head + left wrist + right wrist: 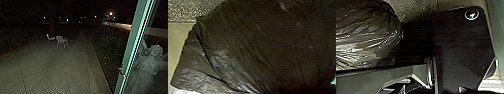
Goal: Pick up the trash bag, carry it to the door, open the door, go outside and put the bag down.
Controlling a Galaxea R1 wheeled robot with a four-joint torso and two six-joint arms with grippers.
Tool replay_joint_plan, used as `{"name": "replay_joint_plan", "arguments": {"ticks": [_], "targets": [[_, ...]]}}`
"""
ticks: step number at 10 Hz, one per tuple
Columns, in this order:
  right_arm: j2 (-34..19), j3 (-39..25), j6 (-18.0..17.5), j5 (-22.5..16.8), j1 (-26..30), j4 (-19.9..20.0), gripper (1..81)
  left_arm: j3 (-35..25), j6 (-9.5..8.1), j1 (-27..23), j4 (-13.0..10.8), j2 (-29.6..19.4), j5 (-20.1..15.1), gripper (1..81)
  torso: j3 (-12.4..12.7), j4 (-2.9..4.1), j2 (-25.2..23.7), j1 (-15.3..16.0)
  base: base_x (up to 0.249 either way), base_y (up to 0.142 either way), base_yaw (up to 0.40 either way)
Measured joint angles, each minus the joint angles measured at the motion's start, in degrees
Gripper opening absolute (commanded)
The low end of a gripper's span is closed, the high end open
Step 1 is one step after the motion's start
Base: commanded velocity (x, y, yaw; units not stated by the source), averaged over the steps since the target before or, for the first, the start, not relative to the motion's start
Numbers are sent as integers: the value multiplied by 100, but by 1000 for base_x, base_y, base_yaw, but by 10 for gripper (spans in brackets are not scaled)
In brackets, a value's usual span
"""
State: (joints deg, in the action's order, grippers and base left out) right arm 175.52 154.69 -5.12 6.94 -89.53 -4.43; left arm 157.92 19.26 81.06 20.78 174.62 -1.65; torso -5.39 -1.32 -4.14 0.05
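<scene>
The black trash bag (243, 45) looms large and close in the left wrist view, its creased plastic gathering toward one edge. In the right wrist view the same dark, shiny bag (363, 32) is beside the robot's own base plate. The green door or its frame (132, 52) stands upright at the right of the head view, with a small handle-like fitting on it. Pavement outside lies straight ahead of the robot. How the fingers of either gripper stand cannot be made out.
Ahead is a paved path (55, 67) with a lighter border strip (96, 72). Farther off are a white chair (61, 41) and another pale seat (50, 38). Dark plants (107, 42) line the right side. A pale statue (147, 65) shows behind the glass.
</scene>
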Motion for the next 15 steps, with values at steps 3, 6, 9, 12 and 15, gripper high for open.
{"name": "replay_joint_plan", "arguments": {"ticks": [3,6,9,12,15], "targets": [[1,0,0,50,78,2,811,0,2,-94,0,0,39,10,-4,0,9,13,128,0,0],[0,0,0,2,37,0,811,0,0,-60,0,16,7,10,-6,0,11,11,128,0,0],[4,0,-2,45,30,2,811,0,0,-82,0,16,28,10,-6,0,13,11,128,0,0],[0,0,-2,37,28,2,811,0,2,-27,0,16,22,10,-4,0,9,2,128,0,0],[-7,0,0,-2,-18,0,811,0,0,-21,0,16,5,10,-4,0,6,-5,127,0,0]]}}
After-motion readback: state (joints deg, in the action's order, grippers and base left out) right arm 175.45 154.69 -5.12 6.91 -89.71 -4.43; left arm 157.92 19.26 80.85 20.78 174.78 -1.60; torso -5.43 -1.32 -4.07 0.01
